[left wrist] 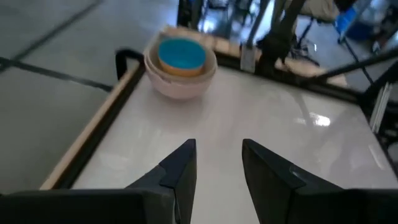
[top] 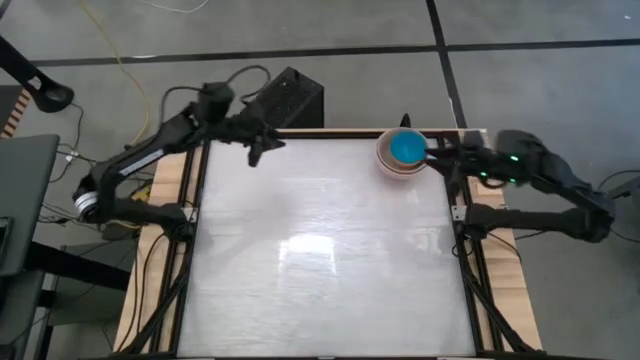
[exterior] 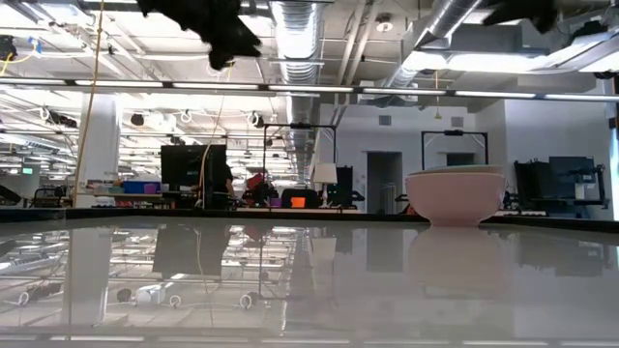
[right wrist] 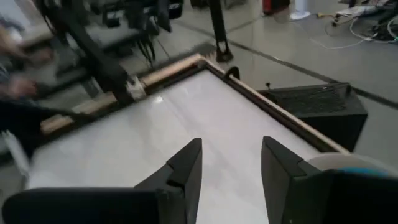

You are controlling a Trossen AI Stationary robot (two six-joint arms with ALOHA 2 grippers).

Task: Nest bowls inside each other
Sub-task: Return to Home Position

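Observation:
The bowls (top: 405,152) stand nested in one stack at the table's far right corner, resting on the table by the outermost pale bowl's base (exterior: 455,198). The teal bowl (left wrist: 181,53) sits innermost on top. My right gripper (top: 443,155) hovers open just right of the stack, raised above the table, and the stack's rim (right wrist: 348,163) shows beside its fingers. My left gripper (top: 258,150) hangs open above the far left corner, pointing across the table at the stack (left wrist: 180,65). Nothing lies between either gripper's fingers (left wrist: 217,168) (right wrist: 230,165).
The glossy white tabletop (top: 320,250) is bounded by a wooden frame (top: 165,250). A black box (top: 290,95) stands on the floor just beyond the far edge. Cables trail on the floor at the far left.

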